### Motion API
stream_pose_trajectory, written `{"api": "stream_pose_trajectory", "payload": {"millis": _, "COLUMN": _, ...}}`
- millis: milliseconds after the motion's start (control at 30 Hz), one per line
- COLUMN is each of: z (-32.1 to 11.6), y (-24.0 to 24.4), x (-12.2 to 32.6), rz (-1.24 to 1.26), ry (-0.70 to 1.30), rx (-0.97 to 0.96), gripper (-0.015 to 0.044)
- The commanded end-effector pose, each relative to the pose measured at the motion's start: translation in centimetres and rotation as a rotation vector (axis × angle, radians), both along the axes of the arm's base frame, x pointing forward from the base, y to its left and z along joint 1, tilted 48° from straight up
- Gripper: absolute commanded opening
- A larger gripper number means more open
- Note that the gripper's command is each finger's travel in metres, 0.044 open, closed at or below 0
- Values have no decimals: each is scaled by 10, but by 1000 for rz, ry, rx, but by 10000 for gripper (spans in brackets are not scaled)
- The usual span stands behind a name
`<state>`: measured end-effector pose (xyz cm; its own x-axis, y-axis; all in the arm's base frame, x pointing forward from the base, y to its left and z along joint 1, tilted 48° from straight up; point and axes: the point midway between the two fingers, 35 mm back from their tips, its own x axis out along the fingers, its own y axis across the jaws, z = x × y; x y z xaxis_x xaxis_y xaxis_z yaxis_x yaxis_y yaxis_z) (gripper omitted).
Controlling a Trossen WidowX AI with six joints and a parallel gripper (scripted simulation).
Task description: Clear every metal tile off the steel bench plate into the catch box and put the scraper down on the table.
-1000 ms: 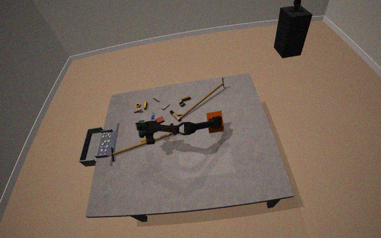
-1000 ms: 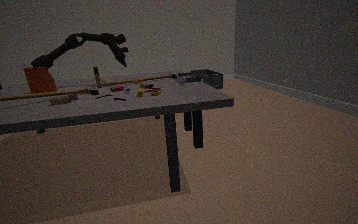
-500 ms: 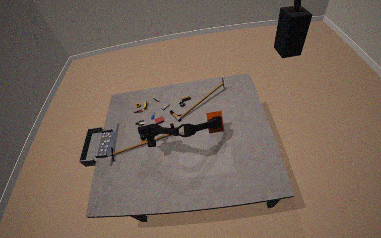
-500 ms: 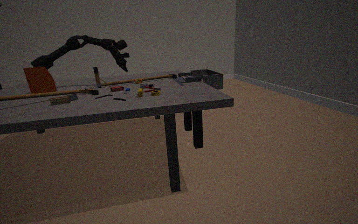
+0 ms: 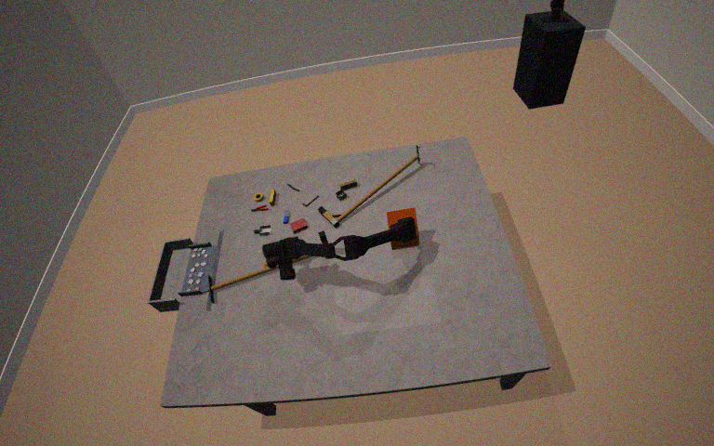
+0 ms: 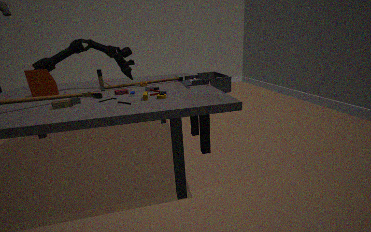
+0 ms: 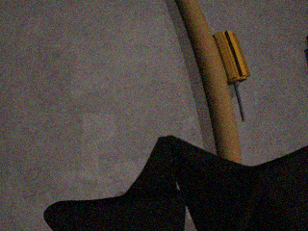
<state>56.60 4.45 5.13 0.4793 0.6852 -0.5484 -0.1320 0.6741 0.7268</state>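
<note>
The long scraper (image 5: 239,279) (image 6: 164,79) (image 7: 217,91) lies on the table, its wooden handle running under the arm and its dark cross blade (image 5: 211,289) at the near edge of the steel plate (image 5: 211,267). Several small pale metal tiles (image 5: 204,264) are spread over the plate. The dark catch box (image 5: 160,279) (image 6: 220,82) stands beyond the plate at the table's edge. My gripper (image 6: 132,79) (image 7: 166,142) is shut and empty, above the table near the scraper's handle. Its fingertips are hidden in the top view.
A yellow-and-black screwdriver (image 6: 143,83) (image 7: 233,55) lies beside the scraper's handle. A second long-handled tool (image 5: 378,186) (image 6: 40,98) lies toward the back right. A red block (image 5: 298,225) (image 6: 121,92), a yellow ring (image 5: 258,197) (image 6: 161,96) and an upright wooden-and-black object (image 5: 328,216) (image 6: 100,80) are on the table.
</note>
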Motion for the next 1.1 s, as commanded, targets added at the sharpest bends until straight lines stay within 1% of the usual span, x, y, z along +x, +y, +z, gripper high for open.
{"api": "stream_pose_trajectory", "payload": {"millis": 0, "z": -9, "y": 9, "x": -2, "rz": 1, "ry": 9, "rx": 1, "gripper": 0}}
{"api": "stream_pose_trajectory", "payload": {"millis": 367, "z": -24, "y": 30, "x": -4, "rz": -1, "ry": 7, "rx": 7, "gripper": 0}}
{"api": "stream_pose_trajectory", "payload": {"millis": 1067, "z": -37, "y": 18, "x": 1, "rz": 0, "ry": 8, "rx": 5, "gripper": 0}}
